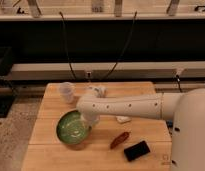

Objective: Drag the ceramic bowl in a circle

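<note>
Wooden table (141, 92); gripper at ceramic bowl's rim.

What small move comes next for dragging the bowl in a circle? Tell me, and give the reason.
Probably sweep the gripper sideways along a curve, pulling the ceramic bowl with it across the table. The gripper is shut and sits low at the bowl's right rim, apparently in contact, and the clear cup stands well behind, out of the way.

Wooden table (136, 92), speckled floor (11, 135)
</note>
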Robot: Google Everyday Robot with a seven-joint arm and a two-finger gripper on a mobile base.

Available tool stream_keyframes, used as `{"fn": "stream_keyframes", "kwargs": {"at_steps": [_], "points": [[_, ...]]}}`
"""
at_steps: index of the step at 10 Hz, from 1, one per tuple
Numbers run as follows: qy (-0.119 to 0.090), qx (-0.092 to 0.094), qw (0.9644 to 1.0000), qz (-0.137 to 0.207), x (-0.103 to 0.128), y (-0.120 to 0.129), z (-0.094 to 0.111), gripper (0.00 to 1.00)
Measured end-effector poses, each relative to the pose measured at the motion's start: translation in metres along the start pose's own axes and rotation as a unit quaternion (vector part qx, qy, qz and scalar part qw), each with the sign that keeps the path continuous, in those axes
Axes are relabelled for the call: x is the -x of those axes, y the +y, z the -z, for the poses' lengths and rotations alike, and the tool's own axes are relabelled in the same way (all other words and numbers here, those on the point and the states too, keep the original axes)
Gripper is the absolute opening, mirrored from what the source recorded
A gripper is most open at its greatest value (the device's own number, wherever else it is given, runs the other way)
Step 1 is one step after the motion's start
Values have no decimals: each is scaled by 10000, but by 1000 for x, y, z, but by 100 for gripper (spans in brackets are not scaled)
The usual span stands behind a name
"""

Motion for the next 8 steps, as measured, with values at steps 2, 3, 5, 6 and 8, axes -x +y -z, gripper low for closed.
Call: {"fn": "stream_keyframes", "kwargs": {"at_steps": [2,3,5,6,8], "points": [[2,-20,10000,45,-1,0,1,4],[1,-25,10000,69,-1,1,2,4],[-2,-40,9999,131,-1,0,2,4],[-2,-46,9999,156,-1,0,3,4],[2,-58,9998,198,-2,-1,3,4]]}}
